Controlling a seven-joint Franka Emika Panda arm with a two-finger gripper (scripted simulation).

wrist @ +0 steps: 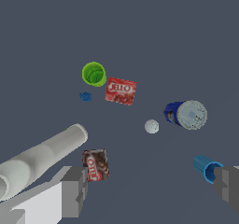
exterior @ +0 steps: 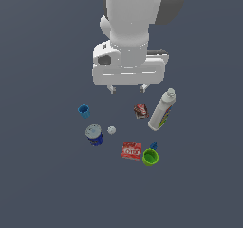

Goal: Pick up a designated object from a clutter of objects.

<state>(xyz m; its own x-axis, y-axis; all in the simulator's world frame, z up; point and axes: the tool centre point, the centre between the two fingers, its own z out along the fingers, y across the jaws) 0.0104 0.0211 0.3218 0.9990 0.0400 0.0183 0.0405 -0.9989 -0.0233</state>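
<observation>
wrist view shows the gripper with its fingers spread wide and holding nothing, hanging above the clutter probably to line up a grasp, while the light-blue cup lies on the grey surface just beside one fingertip, apart from the blue can.

You're looking at a smooth plastic-looking light-blue cup, a glossy white bottle, a printed, paper-like red packet, a shiny green cup and a dark-blue can with a matt grey lid.
</observation>
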